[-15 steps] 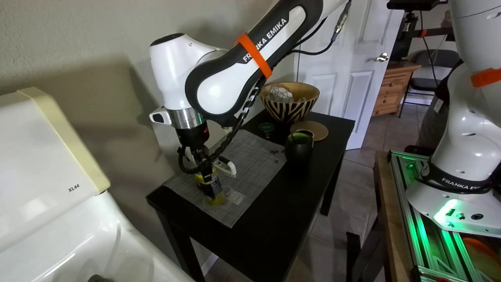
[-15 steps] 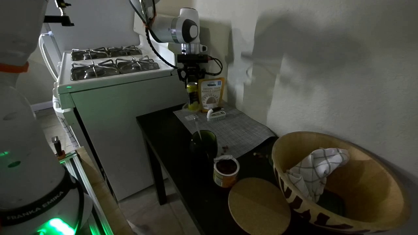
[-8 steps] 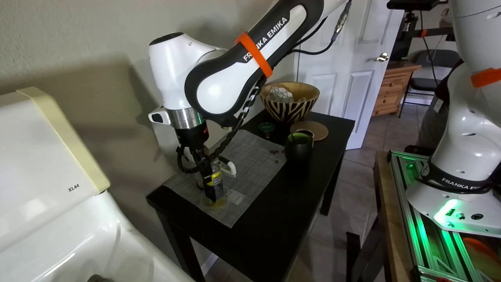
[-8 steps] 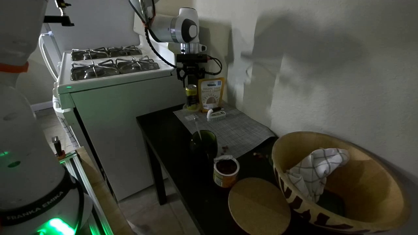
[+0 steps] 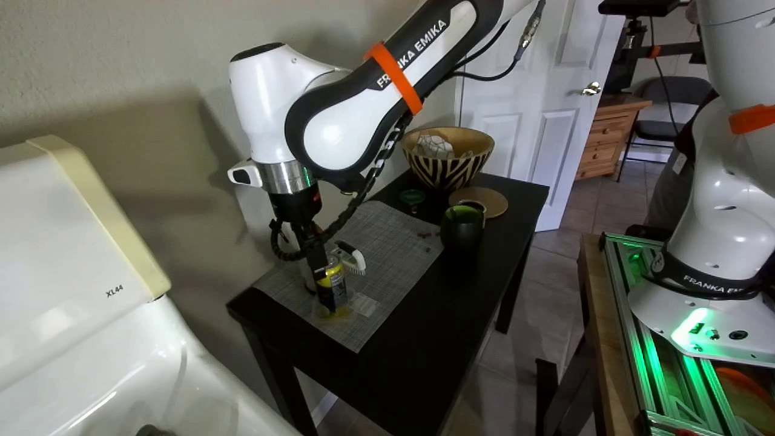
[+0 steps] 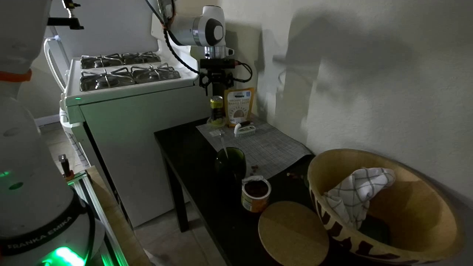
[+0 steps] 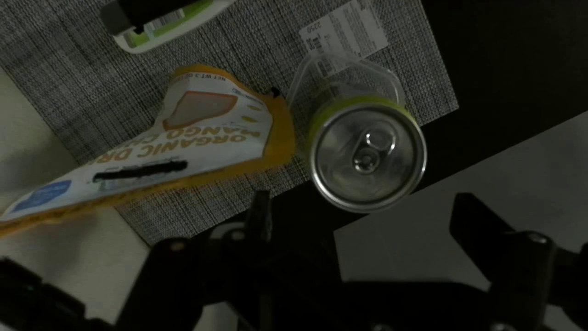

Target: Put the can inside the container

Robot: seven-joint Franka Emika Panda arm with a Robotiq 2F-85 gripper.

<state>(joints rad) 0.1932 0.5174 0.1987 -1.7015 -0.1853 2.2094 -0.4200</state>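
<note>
A yellow and dark can (image 5: 336, 289) with a silver pull-tab top stands upright on the near part of the table. Its base sits within the clear plastic container (image 7: 388, 76), whose rim shows past the can (image 7: 367, 156) in the wrist view. The container is small and hard to make out in both exterior views. My gripper (image 7: 363, 200) is just above and behind the can top, its fingers spread wider than the can on either side. Nothing is held between them.
An orange and white pouch (image 7: 216, 124) stands close beside the can, with a white brush (image 6: 244, 130) near it. Farther along the table are a dark green cup (image 6: 230, 162), an opened tin (image 6: 255, 197), a round board (image 6: 293, 232) and a striped bowl (image 5: 448, 163).
The fingers have parted and let go of the can, which now stands a little lower in the container. Afterwards my gripper has risen slightly above it.
</note>
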